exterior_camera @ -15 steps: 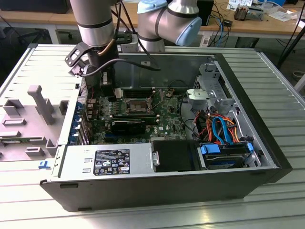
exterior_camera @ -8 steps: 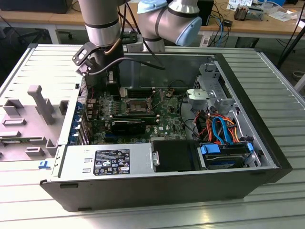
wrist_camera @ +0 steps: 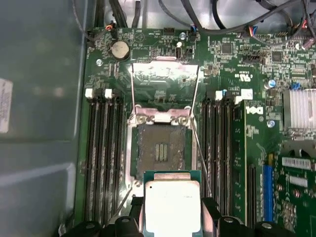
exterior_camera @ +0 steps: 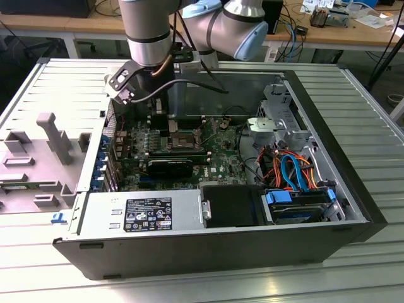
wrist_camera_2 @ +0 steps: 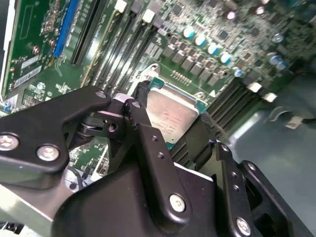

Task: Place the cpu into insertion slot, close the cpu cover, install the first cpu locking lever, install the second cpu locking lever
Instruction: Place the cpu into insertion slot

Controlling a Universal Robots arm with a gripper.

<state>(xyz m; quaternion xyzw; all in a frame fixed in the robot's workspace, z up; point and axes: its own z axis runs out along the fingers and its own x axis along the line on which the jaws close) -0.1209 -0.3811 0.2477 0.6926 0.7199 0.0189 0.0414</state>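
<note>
The gripper (wrist_camera: pixel 172 221) squeezes the chip (wrist_camera: pixel 172 202) by two side edges. The chip hangs over one edge of the bare slot (wrist_camera: pixel 159 148). The cover (wrist_camera: pixel 165 69) is flipped back, leaving the slot open.

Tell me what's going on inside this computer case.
The gripper is clamped on the cpu by two opposite edges, holding it just above the motherboard at the edge of the insertion slot. The slot is bare, its contact field exposed, and the cpu cover stands flipped open at one side of it. The cpu is not yet seated.
</note>
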